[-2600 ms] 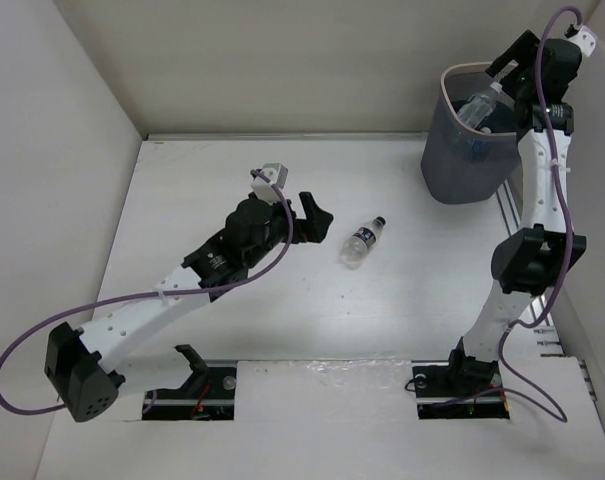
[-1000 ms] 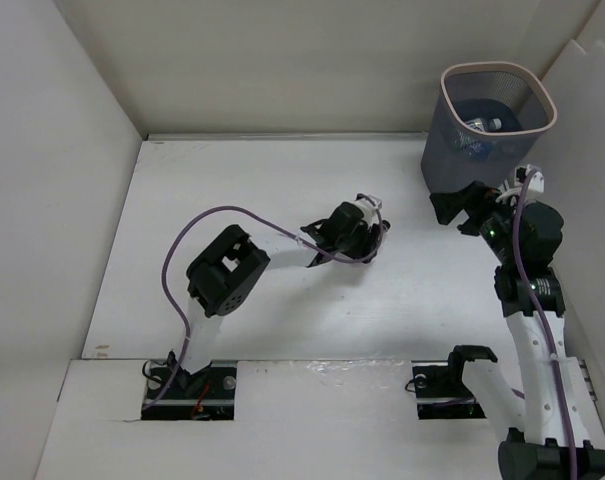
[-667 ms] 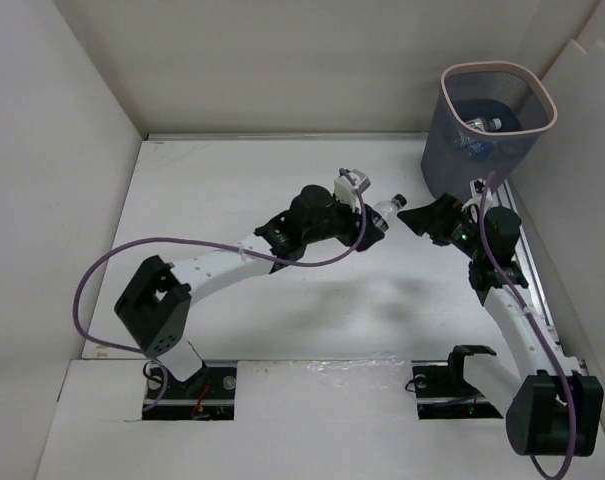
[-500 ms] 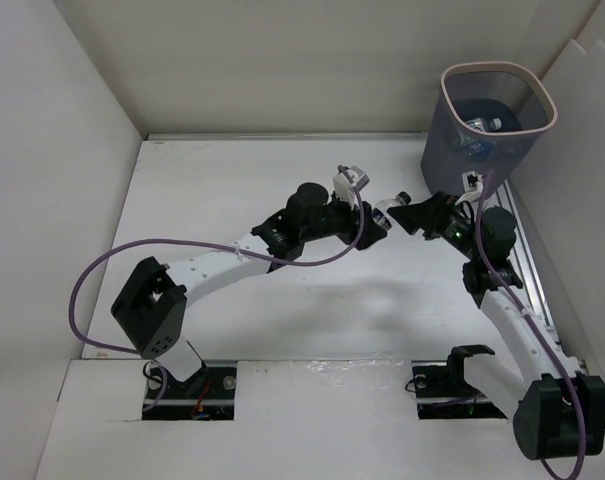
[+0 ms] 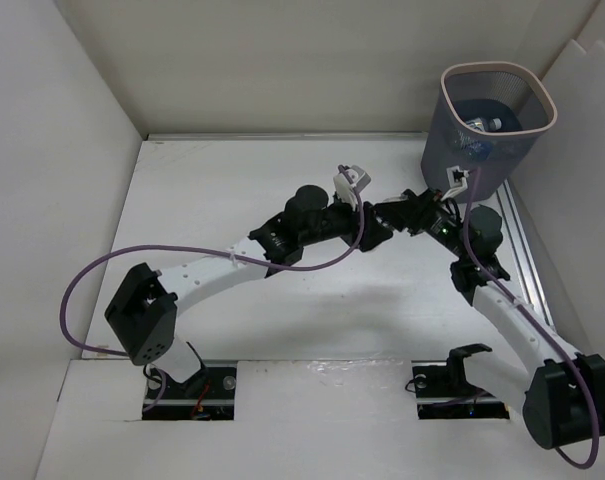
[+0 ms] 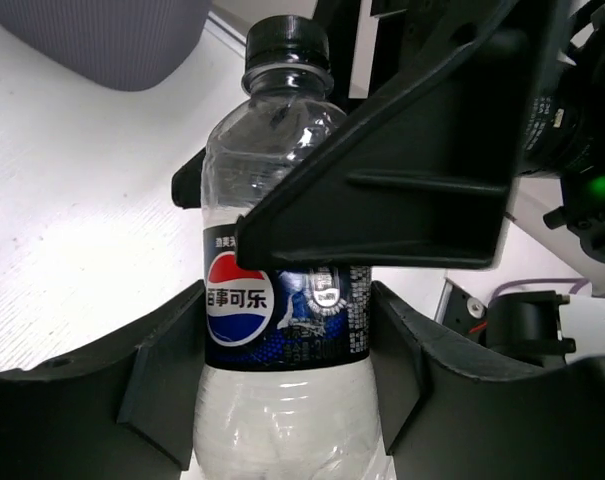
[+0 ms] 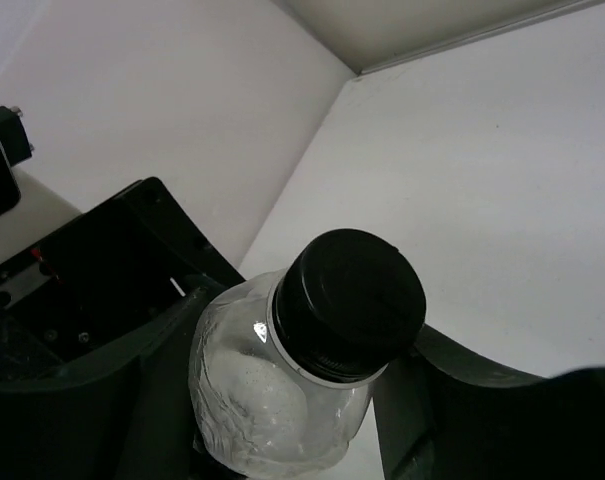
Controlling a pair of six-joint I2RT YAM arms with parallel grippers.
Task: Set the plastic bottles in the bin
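Bottle [image 6: 282, 330] in left tool [image 6: 287, 385], right tool [image 7: 287, 395] gripping neck

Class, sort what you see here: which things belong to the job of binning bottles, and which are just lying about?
Part of the job:
the bottle, gripped by the left tool and the right tool; the bin; the loose bottles already inside it.

Just there:
the purple cables; the metal rail along the right edge of the table.

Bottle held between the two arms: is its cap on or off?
On: a black cap sits on the neck of the bottle, as both wrist views show.
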